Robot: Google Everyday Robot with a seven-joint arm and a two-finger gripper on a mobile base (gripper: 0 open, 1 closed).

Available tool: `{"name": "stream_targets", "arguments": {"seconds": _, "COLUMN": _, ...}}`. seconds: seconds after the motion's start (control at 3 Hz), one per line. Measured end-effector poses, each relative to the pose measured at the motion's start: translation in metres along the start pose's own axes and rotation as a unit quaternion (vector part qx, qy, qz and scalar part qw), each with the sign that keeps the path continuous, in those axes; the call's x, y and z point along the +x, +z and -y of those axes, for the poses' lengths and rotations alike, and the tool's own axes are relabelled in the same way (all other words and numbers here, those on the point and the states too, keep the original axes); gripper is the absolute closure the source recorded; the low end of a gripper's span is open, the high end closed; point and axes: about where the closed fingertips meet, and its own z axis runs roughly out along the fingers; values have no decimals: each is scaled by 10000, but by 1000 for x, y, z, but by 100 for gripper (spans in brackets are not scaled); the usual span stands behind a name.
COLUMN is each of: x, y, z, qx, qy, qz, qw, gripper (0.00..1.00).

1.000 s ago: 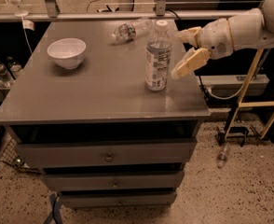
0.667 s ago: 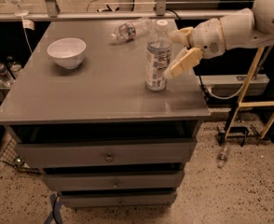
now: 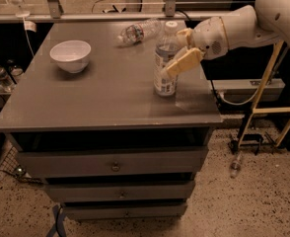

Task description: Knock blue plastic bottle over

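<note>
The blue plastic bottle (image 3: 165,58) stands upright on the grey table (image 3: 95,98), right of the middle. It is clear, with a white cap and a pale label. My gripper (image 3: 181,50) comes in from the right on a white arm (image 3: 253,19). Its two tan fingers are spread apart. The near finger (image 3: 184,62) reaches across the bottle's front at label height. The far finger (image 3: 184,33) is by the bottle's neck, partly behind it.
A white bowl (image 3: 71,56) sits at the table's left. A smaller clear bottle (image 3: 137,32) lies on its side at the back edge. Drawers (image 3: 115,164) are below the top. A yellow frame (image 3: 273,102) stands at the right, with a bottle (image 3: 235,165) on the floor.
My gripper has moved left, from just right of the bottle to around it. The bottle still stands upright in the same place.
</note>
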Motion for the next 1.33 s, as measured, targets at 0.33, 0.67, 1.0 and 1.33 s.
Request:
{"name": "stream_targets", "arguments": {"seconds": 0.33, "x": -3, "y": 4, "z": -2, "qx": -39, "qy": -7, "qz": -9, "qw": 10000, "gripper": 43}}
{"name": "stream_targets", "arguments": {"seconds": 0.67, "x": -4, "y": 6, "z": -2, "qx": -72, "qy": 23, "qz": 33, "qw": 10000, "gripper": 66}}
{"name": "stream_targets", "arguments": {"seconds": 1.0, "x": -9, "y": -1, "z": 0, "qx": 139, "qy": -177, "qz": -285, "qw": 9993, "gripper": 90}}
{"name": "stream_targets", "arguments": {"seconds": 1.33, "x": -17, "y": -4, "z": 2, "qx": 503, "qy": -565, "qz": -1161, "qw": 9904, "gripper": 100}}
